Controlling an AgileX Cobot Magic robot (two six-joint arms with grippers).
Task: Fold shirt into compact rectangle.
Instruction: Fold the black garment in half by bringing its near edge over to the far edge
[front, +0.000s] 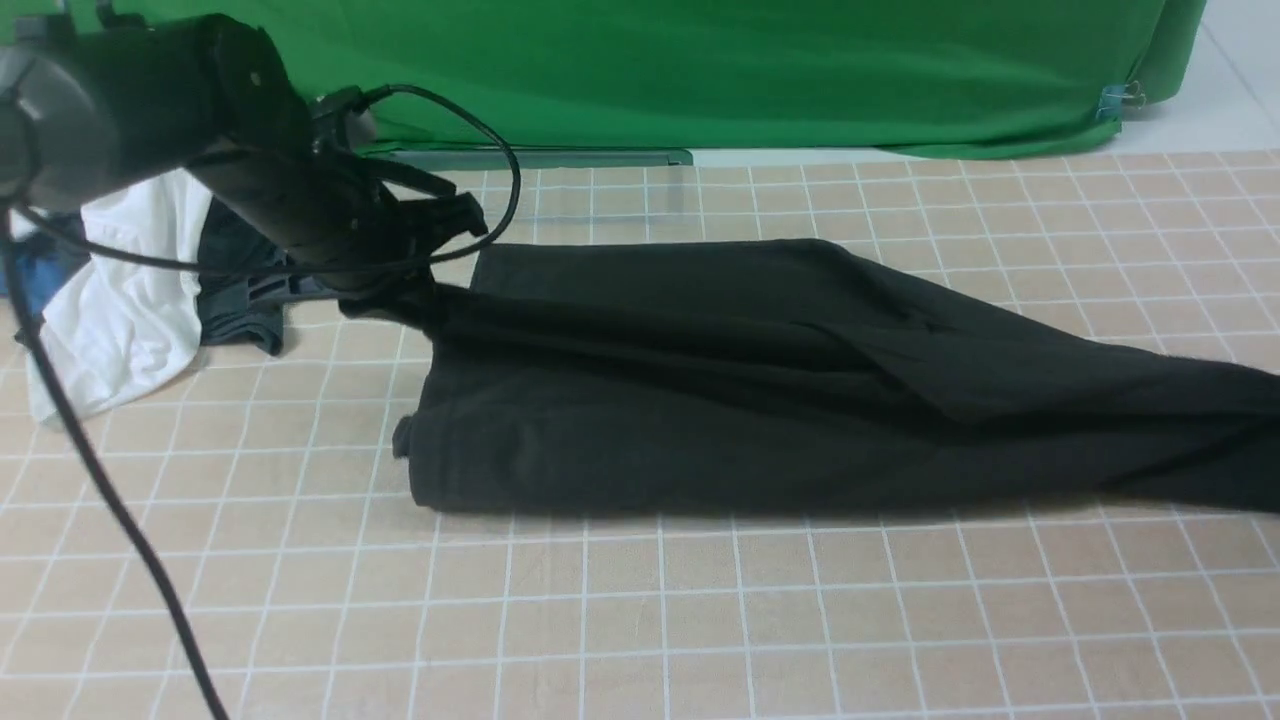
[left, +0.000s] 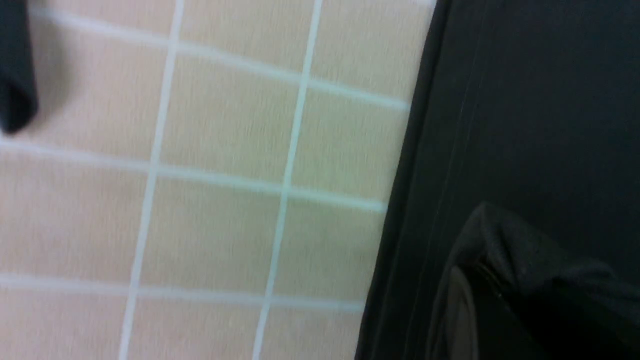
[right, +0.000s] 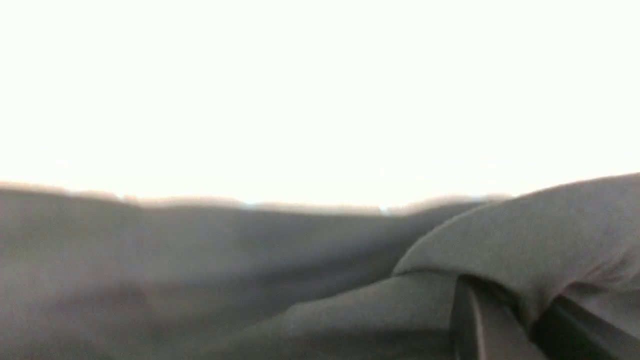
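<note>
Black shirt stretched across table, both grippers clamped on it

Shirt (front: 700, 430): dark, partly folded, lying long and sideways on the table (front: 660, 620), right end running out of the front view. Diagonal creases and overlapping layers toward that end; a raised ridge of cloth runs from the left gripper into the middle. Near edge roughly straight, small bit of cloth poking out at the left end.

Left gripper (left: 520, 300): at the shirt's left end, fingers together, clamped on shirt cloth. Right gripper (right: 532, 325): beyond the front view, on the shirt's right end; its wrist view has fingers together, pinching bunched shirt fabric. Fabric there looks grey, background blown out white.

Left of the shirt, apart from it: white garment (front: 150, 290), with dark garment (front: 240, 280) beside it, partly behind the left arm (front: 270, 160). Something blue (front: 45, 265) sits farther left of the shirt, past the white garment; can't tell what.

Table under the shirt has a white grid on tan. Past the shirt's far side: green cloth (front: 700, 70) hanging along the back, clip (front: 1130, 96) at its right part. Black cable (front: 110, 490) loops off the left arm, left of the shirt.
</note>
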